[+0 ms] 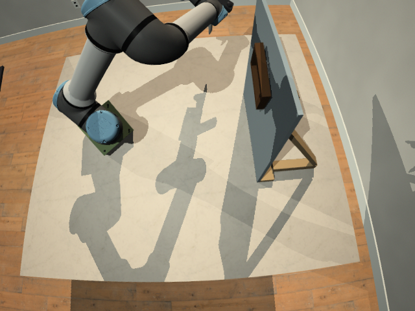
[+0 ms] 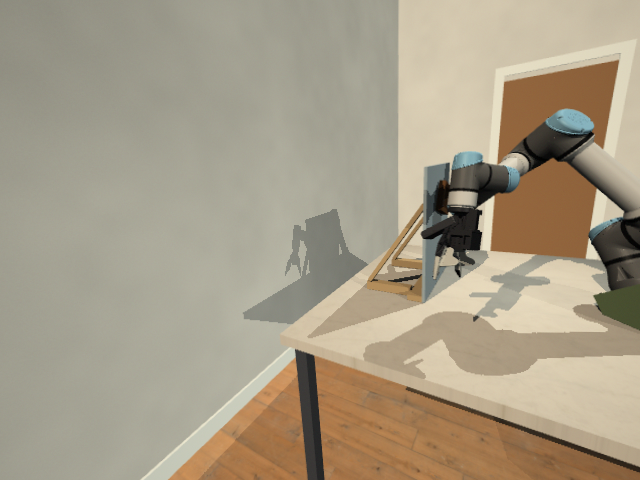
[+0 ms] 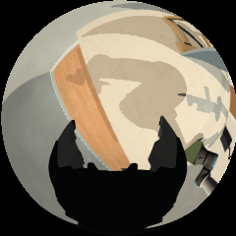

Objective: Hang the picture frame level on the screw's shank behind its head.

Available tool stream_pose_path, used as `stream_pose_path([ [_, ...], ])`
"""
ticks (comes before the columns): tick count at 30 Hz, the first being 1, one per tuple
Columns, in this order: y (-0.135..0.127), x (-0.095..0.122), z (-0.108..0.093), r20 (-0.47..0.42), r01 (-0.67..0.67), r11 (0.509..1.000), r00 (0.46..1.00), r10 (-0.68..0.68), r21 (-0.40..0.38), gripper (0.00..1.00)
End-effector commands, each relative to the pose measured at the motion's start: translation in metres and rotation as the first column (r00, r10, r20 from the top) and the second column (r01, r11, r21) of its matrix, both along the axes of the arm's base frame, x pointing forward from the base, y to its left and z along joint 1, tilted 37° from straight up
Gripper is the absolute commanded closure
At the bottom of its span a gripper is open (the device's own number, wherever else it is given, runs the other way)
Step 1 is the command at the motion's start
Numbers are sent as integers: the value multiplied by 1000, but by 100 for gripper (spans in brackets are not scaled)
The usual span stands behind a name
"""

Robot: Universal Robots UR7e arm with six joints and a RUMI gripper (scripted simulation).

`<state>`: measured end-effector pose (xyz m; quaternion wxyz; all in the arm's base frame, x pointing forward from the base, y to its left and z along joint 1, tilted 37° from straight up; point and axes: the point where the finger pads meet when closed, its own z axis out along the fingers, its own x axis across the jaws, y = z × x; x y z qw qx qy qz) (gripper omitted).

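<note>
The dark brown picture frame (image 1: 265, 81) (image 2: 442, 196) is up on the front face of the blue-grey board (image 1: 262, 144) (image 2: 428, 271) (image 3: 208, 56). In the top view its long edges do not look quite parallel to the board's top edge, but I cannot tell surely whether it hangs level. The screw is hidden, so its seat on shank or head does not show. My gripper (image 2: 447, 274) (image 3: 116, 118) is open and empty. It points down beside the board's face, lower than the frame, and does not touch the frame.
A wooden stand (image 1: 291, 164) (image 2: 390, 286) props the board from behind on the pale table (image 1: 187, 261) (image 2: 491, 395) (image 3: 143, 46). The arm's green base plate (image 1: 126, 128) (image 2: 622, 304) (image 3: 195, 150) stands on the far side of the table from the board. A grey wall (image 2: 180, 180) rises behind the stand.
</note>
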<state>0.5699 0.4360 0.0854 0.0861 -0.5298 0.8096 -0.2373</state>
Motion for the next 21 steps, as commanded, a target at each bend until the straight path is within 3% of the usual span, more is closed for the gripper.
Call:
stream_pose_path([
  [1, -4, 5, 6, 28, 3, 999, 1000, -4, 38, 0],
  [21, -25, 23, 36, 149, 5, 984, 988, -32, 180, 0],
])
